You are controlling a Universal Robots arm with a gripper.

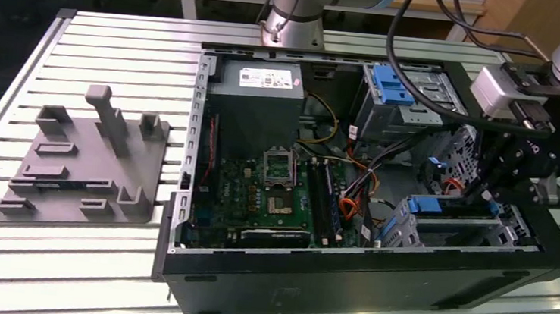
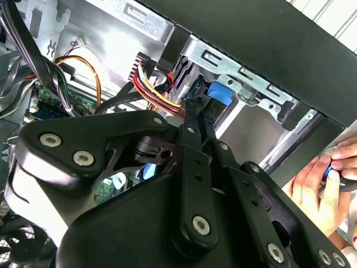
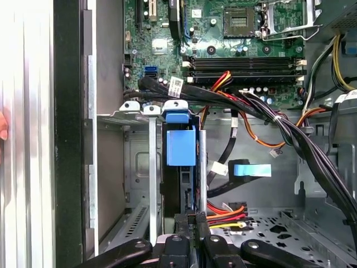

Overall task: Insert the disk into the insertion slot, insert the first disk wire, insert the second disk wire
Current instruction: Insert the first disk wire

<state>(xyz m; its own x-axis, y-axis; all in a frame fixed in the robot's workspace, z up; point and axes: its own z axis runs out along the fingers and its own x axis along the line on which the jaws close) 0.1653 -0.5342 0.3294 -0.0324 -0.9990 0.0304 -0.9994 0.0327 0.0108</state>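
Observation:
The disk sits in the insertion slot (image 1: 486, 234) at the case's near corner on the exterior view's right, its blue carrier (image 1: 440, 207) showing. In the first wrist view the disk (image 3: 181, 148) stands edge-on between the slot's silver walls (image 3: 136, 111). My gripper (image 1: 477, 191) reaches down to the disk's rear end. Its black fingers (image 2: 195, 145) are closed together at the tip, where a red, yellow and black disk wire (image 2: 159, 92) ends in a black connector. That wire (image 3: 226, 215) meets my gripper (image 3: 191, 222) just behind the disk. A light blue flat cable end (image 3: 251, 170) hangs loose nearby.
Black cable bundles (image 3: 290, 131) cross the case above the bay. The motherboard (image 1: 277, 195) lies mid-case, and a taller cage with a blue latch (image 1: 392, 87) stands at the back. A person's hand (image 2: 321, 181) rests outside the case wall. A grey fixture (image 1: 87, 159) sits on the table.

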